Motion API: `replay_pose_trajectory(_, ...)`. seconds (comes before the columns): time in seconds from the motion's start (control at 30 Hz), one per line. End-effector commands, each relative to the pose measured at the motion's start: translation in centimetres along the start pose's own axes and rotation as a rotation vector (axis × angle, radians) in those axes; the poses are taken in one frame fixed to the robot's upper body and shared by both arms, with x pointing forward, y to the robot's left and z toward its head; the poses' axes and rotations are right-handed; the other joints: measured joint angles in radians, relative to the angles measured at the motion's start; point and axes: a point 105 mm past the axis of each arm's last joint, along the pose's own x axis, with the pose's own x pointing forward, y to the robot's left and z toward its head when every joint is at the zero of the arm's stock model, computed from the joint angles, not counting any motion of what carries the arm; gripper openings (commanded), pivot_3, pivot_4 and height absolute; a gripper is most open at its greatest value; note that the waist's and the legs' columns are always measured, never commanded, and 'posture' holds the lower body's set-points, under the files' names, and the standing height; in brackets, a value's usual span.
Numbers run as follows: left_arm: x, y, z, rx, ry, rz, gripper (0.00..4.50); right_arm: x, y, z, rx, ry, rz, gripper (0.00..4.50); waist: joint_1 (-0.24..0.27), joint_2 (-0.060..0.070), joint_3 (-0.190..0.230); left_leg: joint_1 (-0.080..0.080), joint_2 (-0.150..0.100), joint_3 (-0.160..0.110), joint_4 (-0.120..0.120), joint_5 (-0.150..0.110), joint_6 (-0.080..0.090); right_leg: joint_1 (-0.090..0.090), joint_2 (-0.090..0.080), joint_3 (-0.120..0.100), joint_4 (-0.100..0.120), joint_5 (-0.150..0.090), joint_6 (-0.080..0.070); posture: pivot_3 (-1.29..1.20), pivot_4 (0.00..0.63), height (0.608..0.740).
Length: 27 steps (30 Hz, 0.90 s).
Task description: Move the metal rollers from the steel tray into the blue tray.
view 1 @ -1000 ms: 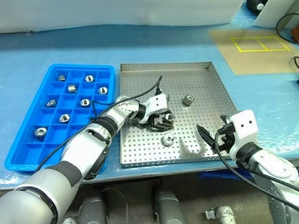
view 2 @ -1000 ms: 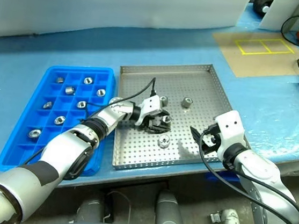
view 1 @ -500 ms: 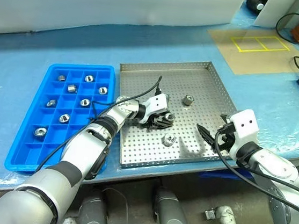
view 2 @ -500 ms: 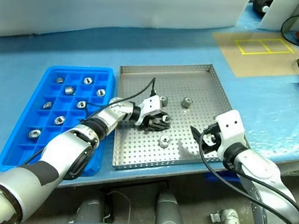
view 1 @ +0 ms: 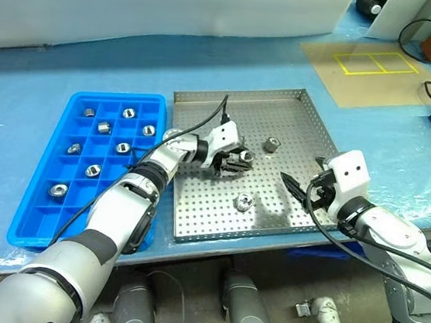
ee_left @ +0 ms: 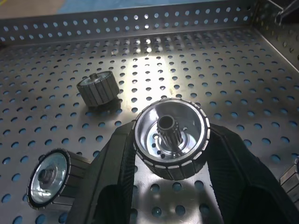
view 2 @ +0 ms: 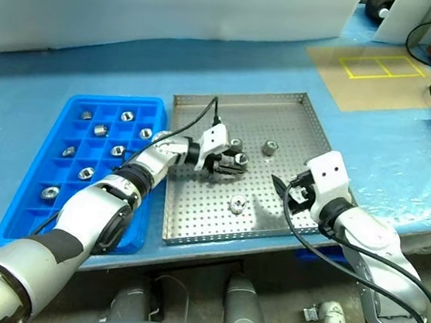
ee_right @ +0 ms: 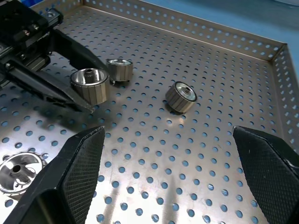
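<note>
The left end effector [ee_left: 170, 140] is clamped on one of the metal rollers, the held roller [ee_left: 171, 137], a ribbed silver cylinder with a dark centre hole, one black finger [ee_left: 111, 172] pressed to each side of it. It hangs above the perforated floor of the steel tray [view 1: 301, 128], roughly over the tray's middle, toward its left half. Just beside it, a second roller [ee_right: 119, 68] rests on the tray floor. A third roller [view 1: 271, 144] lies farther right and slightly farther back, well apart from the others. A fourth roller [view 1: 242, 202] sits nearer the tray's near rim.

The right end effector [ee_right: 170, 172] hovers over the near right part of the steel tray with its fingers spread wide, holding nothing.

To the left of the steel tray, just beside it on the blue-covered counter [view 1: 46, 72], lies the blue tray [view 1: 34, 211]. Several of its square compartments each hold one roller, among them one in the far row [view 1: 128, 113] and one toward the near left [view 1: 58, 189].

On the counter's far right lies a brown sheet with a yellow outline [view 1: 374, 64].
</note>
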Motion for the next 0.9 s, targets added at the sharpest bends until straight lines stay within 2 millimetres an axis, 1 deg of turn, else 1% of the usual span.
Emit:
replay_pose_trajectory(0.03,-1.2,0.9,2.7,0.084,-0.084,-0.007,1.95,0.5,0.3,1.3,-0.042,-0.047,0.051,4.50,0.002,0.000,0.000,0.000,0.000,0.000,0.000,0.000,0.000,0.000,0.000,0.000,0.000,0.000,0.000,-0.61,0.150,0.740)
replay_pose_trajectory(0.17,-3.9,1.0,2.1,0.115,-0.075,-0.020,1.95,1.8,0.5,2.0,-0.073,-0.066,0.119,4.50,0.001,0.000,0.000,0.001,0.001,0.000,0.000,0.000,0.000,0.000,0.000,0.000,0.001,0.000,0.000,-0.54,0.150,0.740)
replay_pose_trajectory(0.3,-6.9,0.6,1.2,0.135,-0.038,-0.017,1.95,3.3,1.9,3.0,-0.086,-0.101,0.233,4.50,0.009,0.000,0.000,0.001,0.003,0.000,-0.001,0.000,-0.001,0.000,0.000,0.000,0.002,0.000,-0.001,-0.46,0.150,0.740)
replay_pose_trajectory(0.4,-8.6,0.4,0.7,0.137,-0.010,0.008,1.95,4.4,2.6,3.6,-0.103,-0.123,0.302,4.50,0.029,0.001,0.000,0.001,0.003,0.000,-0.001,0.001,-0.001,0.000,0.000,0.000,0.002,0.000,-0.001,-0.37,0.150,0.740)
replay_pose_trajectory(0.5,-11.2,0.4,0.4,0.147,0.020,0.083,1.95,6.3,3.7,5.0,-0.135,-0.167,0.400,4.50,0.053,0.001,0.001,0.002,0.004,0.000,-0.001,0.001,-0.002,-0.001,0.000,0.000,0.004,0.001,-0.001,-0.29,0.150,0.740)
replay_pose_trajectory(0.57,-12.5,0.3,0.5,0.162,0.037,0.126,1.95,7.3,4.2,5.5,-0.152,-0.185,0.439,4.50,0.072,0.001,0.001,0.003,0.004,0.000,-0.002,0.002,-0.003,-0.001,0.000,0.000,0.005,0.001,-0.001,-0.23,0.150,0.740)
replay_pose_trajectory(0.7,-14.6,0.3,1.5,0.168,0.045,0.214,1.95,8.9,5.3,6.3,-0.166,-0.222,0.513,4.50,0.129,0.002,0.001,0.003,0.006,0.000,-0.004,0.003,-0.006,-0.001,0.001,0.000,0.006,0.000,-0.001,-0.11,0.150,0.740)
replay_pose_trajectory(0.83,-17.7,-0.2,2.2,0.153,0.071,0.321,1.95,10.6,7.6,7.6,-0.176,-0.273,0.628,4.50,0.164,0.002,0.001,0.002,0.005,0.000,-0.004,0.004,-0.006,-0.002,0.000,0.000,0.006,0.000,-0.001,0.01,0.150,0.740)
replay_pose_trajectory(0.9,-18.9,-0.5,2.2,0.144,0.088,0.364,1.95,11.1,8.7,8.2,-0.179,-0.295,0.680,4.50,0.171,0.002,0.001,0.002,0.006,0.000,-0.005,0.004,-0.006,-0.002,0.000,0.000,0.006,0.000,-0.002,0.04,0.150,0.740)
